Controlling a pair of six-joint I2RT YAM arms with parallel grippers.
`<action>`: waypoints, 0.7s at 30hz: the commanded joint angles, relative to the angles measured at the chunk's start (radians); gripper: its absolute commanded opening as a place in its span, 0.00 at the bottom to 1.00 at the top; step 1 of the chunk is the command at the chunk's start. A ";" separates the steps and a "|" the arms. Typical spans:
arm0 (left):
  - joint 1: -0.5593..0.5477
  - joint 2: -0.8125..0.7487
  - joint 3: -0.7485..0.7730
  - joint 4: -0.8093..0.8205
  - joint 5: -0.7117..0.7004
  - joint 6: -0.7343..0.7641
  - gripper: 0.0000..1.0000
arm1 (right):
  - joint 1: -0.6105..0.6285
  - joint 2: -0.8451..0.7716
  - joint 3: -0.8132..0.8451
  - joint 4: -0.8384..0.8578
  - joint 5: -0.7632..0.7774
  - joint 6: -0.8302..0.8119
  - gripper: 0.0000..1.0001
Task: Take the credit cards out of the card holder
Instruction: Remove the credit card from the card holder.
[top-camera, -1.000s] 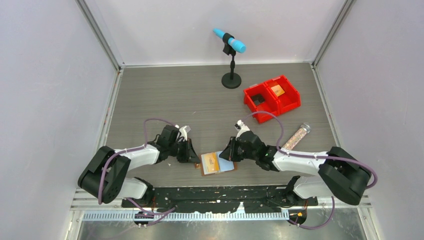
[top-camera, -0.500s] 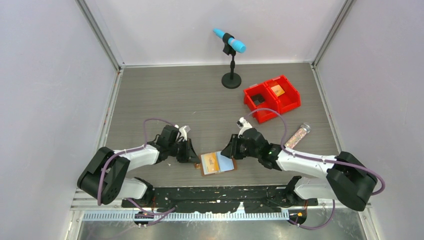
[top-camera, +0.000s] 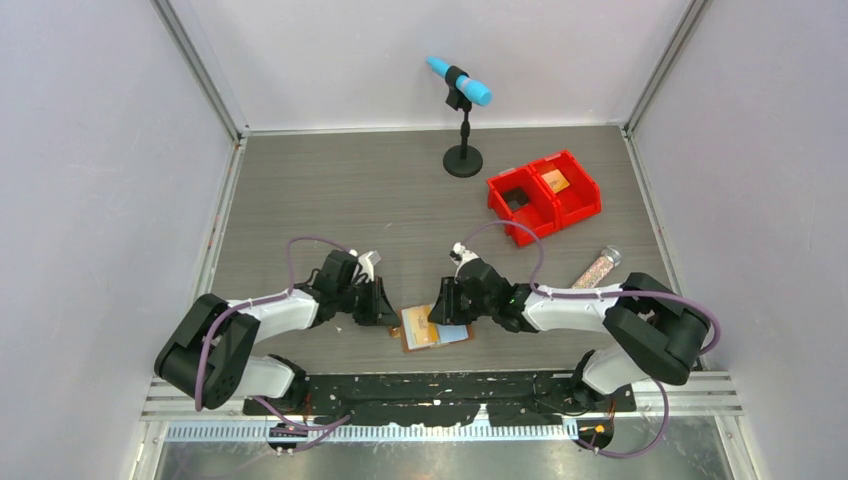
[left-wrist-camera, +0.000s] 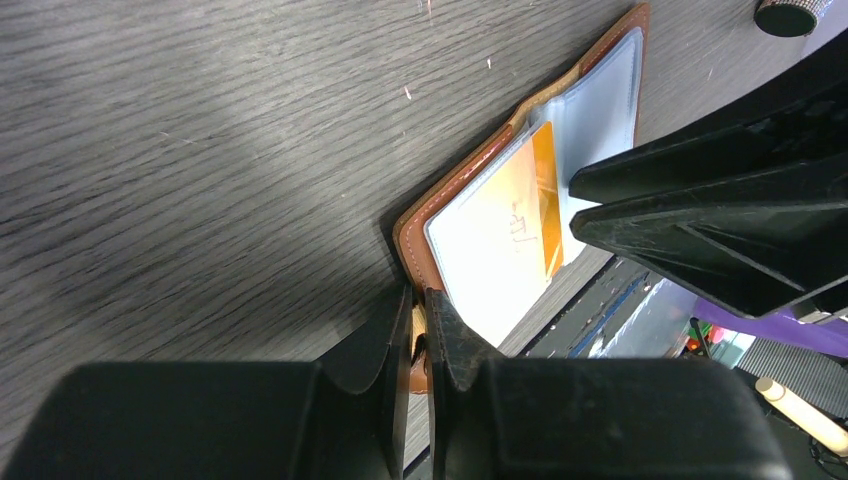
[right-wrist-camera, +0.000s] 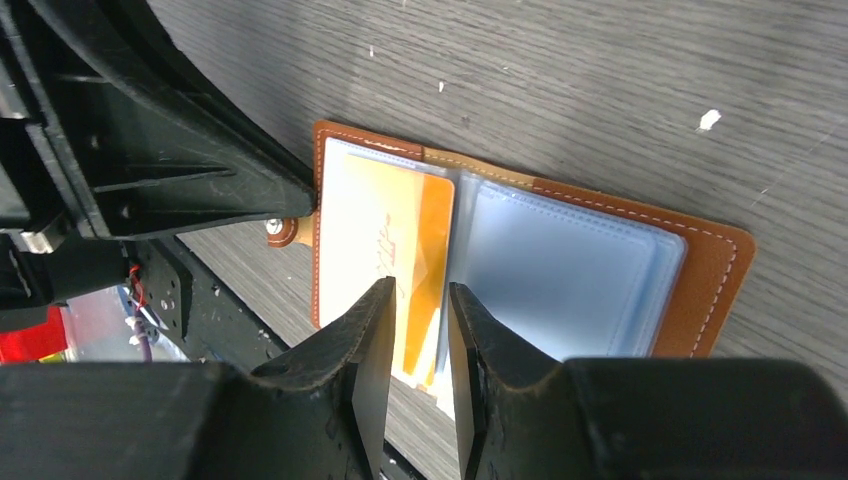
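The brown card holder (top-camera: 436, 328) lies open and flat near the table's front edge. It has pale blue-grey sleeves (right-wrist-camera: 560, 265). An orange and white card (right-wrist-camera: 395, 225) sits in its left sleeve and also shows in the left wrist view (left-wrist-camera: 520, 205). My left gripper (top-camera: 388, 315) is shut on the holder's small tab (right-wrist-camera: 283, 231) at its left edge; the wrist view (left-wrist-camera: 418, 305) shows the tab between the fingers. My right gripper (top-camera: 441, 306) hovers over the holder's middle. Its jaws (right-wrist-camera: 420, 292) stand a narrow gap apart above the card's lower edge, holding nothing.
Two joined red bins (top-camera: 545, 195) stand at the back right, one with an orange card (top-camera: 556, 181) inside. A microphone stand (top-camera: 462, 160) is at the back centre. A glitter-filled tube (top-camera: 597, 266) lies just behind my right arm. The black front rail (top-camera: 450, 385) is just below the holder.
My right gripper has come down over the holder's middle and opened a little. The left gripper and the holder have not moved.
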 joint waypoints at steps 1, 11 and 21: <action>-0.003 0.000 -0.009 0.013 -0.009 0.010 0.12 | 0.011 0.027 0.038 0.031 0.027 -0.020 0.34; -0.003 0.007 -0.008 0.020 -0.004 0.010 0.12 | 0.024 0.072 0.054 0.007 0.034 -0.030 0.36; -0.003 0.003 -0.008 0.007 -0.016 0.013 0.12 | 0.022 0.040 0.020 0.028 0.052 -0.036 0.16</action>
